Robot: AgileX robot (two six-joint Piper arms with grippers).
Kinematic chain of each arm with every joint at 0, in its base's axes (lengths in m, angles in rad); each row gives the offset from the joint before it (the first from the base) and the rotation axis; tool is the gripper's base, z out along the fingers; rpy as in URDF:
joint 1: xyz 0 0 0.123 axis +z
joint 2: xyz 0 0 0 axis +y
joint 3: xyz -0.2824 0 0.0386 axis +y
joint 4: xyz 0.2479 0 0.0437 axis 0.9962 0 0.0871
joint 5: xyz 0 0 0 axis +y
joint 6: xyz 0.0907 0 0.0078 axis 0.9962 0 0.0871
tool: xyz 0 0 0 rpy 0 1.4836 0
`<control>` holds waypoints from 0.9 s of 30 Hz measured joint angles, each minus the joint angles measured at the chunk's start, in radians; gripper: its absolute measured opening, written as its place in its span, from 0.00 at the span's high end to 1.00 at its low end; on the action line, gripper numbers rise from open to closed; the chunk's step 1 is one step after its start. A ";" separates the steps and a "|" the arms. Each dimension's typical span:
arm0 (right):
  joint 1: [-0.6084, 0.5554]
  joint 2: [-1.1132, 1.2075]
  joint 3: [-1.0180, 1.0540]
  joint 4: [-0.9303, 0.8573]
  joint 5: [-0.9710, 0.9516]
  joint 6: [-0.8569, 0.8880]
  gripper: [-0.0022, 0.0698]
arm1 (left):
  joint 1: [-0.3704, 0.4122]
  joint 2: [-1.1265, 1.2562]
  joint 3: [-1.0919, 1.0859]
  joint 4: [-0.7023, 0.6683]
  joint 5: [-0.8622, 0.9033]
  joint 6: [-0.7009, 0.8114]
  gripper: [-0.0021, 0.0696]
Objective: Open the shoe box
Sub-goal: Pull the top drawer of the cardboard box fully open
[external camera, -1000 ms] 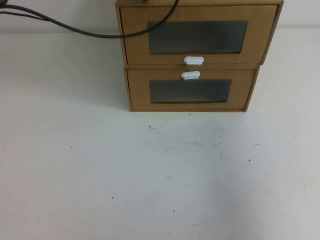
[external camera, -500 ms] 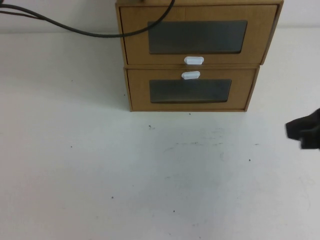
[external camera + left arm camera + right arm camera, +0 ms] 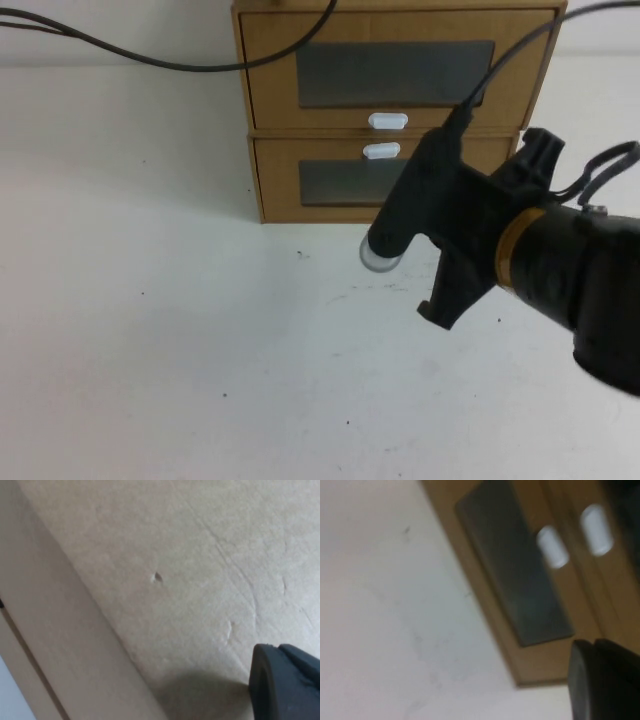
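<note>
On white bench (image 3: 150, 350), toward far edge: stack of two brown cardboard shoe boxes, fronts facing robot.

- Upper shoe box (image 3: 270, 90): shut; dark window (image 3: 395, 73) in front.
- Lower shoe box (image 3: 280, 185): same make, shut; front partly masked by right arm (image 3: 580, 290).
- Right arm: extended from right, above bench, across lower front.
- Right claw (image 3: 385, 245): pressed together, holding nothing; hovering before lower shoe box, apart from both handles.
- Left claw (image 3: 285, 682): absent from high view; close over plain cardboard face, probably top of stack; spread or pressed together, cannot tell.
- Black cable (image 3: 150, 55): trailing from far left to top of upper shoe box.
- Upper handle (image 3: 387, 121), lower handle (image 3: 381, 151): small white tabs, one just above other, either side of seam.

Handling note, by judgement: lower handle nearest, so likeliest target. Part claw before closing in; raise to tab height; pinch that tab alone, clear of its neighbour; draw straight toward robot, slowly; steady stack from above against sliding.
</note>
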 joint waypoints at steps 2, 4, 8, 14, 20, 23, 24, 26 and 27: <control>0.034 0.000 0.030 -0.246 -0.004 0.163 1.00 | 0.001 0.000 0.000 -0.004 0.002 0.001 0.98; 0.063 0.000 0.067 -0.456 0.000 0.315 1.00 | 0.001 0.002 0.000 -0.006 0.002 0.001 0.98; 0.088 0.013 0.122 -0.606 -0.009 0.445 1.00 | 0.002 0.002 0.000 -0.013 0.002 0.002 0.98; 0.088 0.132 0.116 -0.627 0.093 0.470 1.00 | 0.004 0.005 0.000 -0.021 0.002 0.002 0.98; 0.082 0.234 0.009 -0.629 0.140 0.416 1.00 | 0.004 0.009 0.000 -0.026 0.002 0.002 0.98; 0.067 0.265 -0.041 -0.629 0.136 0.377 0.99 | 0.004 0.009 0.000 -0.033 0.000 0.003 0.98; 0.061 0.268 -0.056 -0.629 0.118 0.363 0.98 | 0.004 0.009 0.000 -0.035 0.000 0.003 0.98; 0.040 0.272 -0.077 -0.630 0.075 0.336 0.96 | 0.004 0.009 0.000 -0.041 0.000 0.003 0.98; 0.028 0.273 -0.089 -0.633 0.053 0.326 0.93 | 0.004 0.010 0.000 -0.043 0.000 0.003 0.98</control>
